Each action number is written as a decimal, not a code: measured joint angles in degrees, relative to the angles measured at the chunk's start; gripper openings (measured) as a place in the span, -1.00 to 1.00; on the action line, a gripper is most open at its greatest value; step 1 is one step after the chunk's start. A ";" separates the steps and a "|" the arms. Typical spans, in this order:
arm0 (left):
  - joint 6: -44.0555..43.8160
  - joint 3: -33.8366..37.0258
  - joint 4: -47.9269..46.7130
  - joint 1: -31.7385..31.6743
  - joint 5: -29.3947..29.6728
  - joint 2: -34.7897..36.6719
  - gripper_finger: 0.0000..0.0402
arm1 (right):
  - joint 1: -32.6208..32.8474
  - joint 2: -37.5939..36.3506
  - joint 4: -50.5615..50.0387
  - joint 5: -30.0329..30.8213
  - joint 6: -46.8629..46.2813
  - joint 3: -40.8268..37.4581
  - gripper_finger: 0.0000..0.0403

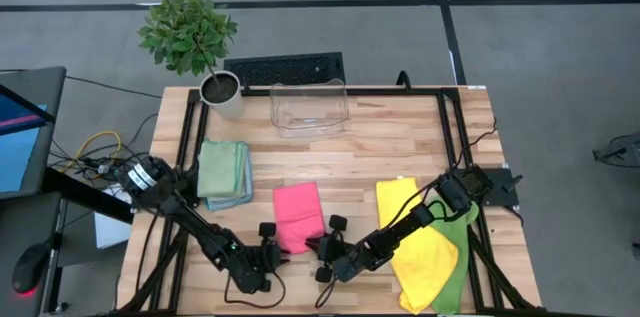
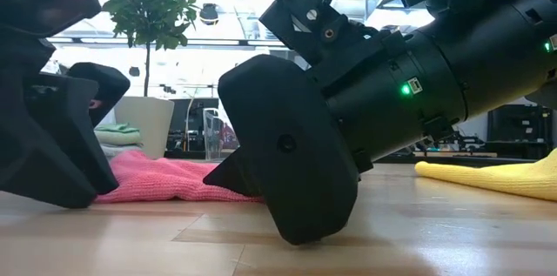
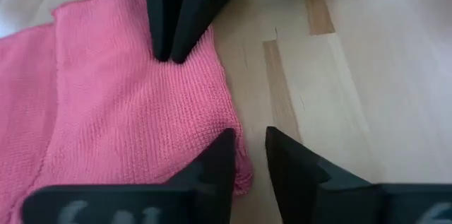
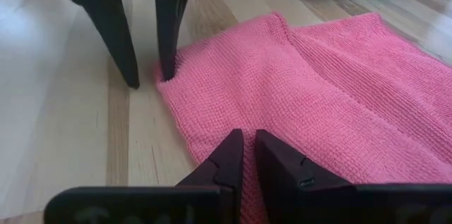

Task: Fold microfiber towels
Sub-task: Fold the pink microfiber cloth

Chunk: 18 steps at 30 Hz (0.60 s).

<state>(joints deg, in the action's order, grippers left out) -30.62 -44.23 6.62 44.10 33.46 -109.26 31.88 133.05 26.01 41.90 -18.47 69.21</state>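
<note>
Both arms crouch over the pink knitted microfiber towel (image 1: pixel 298 212), which lies flat at the 6 o'clock side of the pale wooden table (image 1: pixel 400 147), one gripper at each of its near corners.

Your left gripper (image 3: pixel 247 136) stands at the towel's 7 o'clock corner. Its fingers are a narrow gap apart, one tip touching the cloth's edge and the other on bare wood, and it has hold of nothing. Your right gripper (image 4: pixel 248 136) is at the 5 o'clock corner with its tips drawn almost together on the fabric, in what looks like a pinch of the hem.

The step in hand appears to be taking both near corners for a fold of the pink towel.

A stack of folded pale green and blue towels (image 1: pixel 222 167) waits at 9 o'clock. A loose yellow towel (image 1: pixel 420 242) lies over a lime green one (image 1: pixel 462 222) at 4 o'clock.

For the next move you likely need the left fingers closed firmly on the corner. Then lift both corners together, level, and carry them toward 12 o'clock — an uneven lift would skew the fold.
</note>
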 joint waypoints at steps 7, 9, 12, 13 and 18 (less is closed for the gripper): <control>0.56 0.02 0.20 -0.44 -0.31 0.10 -0.97 | 1.49 -4.90 -4.60 0.95 6.07 -0.47 -0.67; 0.53 0.02 0.14 -0.40 -0.27 0.10 -0.98 | 2.30 -8.07 -7.28 0.90 8.15 -0.42 -0.67; 0.16 0.02 0.12 -0.40 -0.21 0.10 -0.99 | 3.57 -12.22 -13.70 1.02 8.95 -0.17 -0.67; 0.15 0.02 0.13 -0.40 -0.21 0.10 -0.99 | 3.90 -13.14 -16.14 0.80 9.01 -0.20 -0.67; 0.18 0.02 0.05 -0.19 -0.08 0.10 -1.00 | 3.81 -16.12 -25.31 -12.35 8.06 -0.15 -0.54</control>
<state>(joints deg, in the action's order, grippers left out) -30.44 -44.21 6.68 43.92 33.39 -109.16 35.70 116.94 0.70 29.54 -10.41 69.06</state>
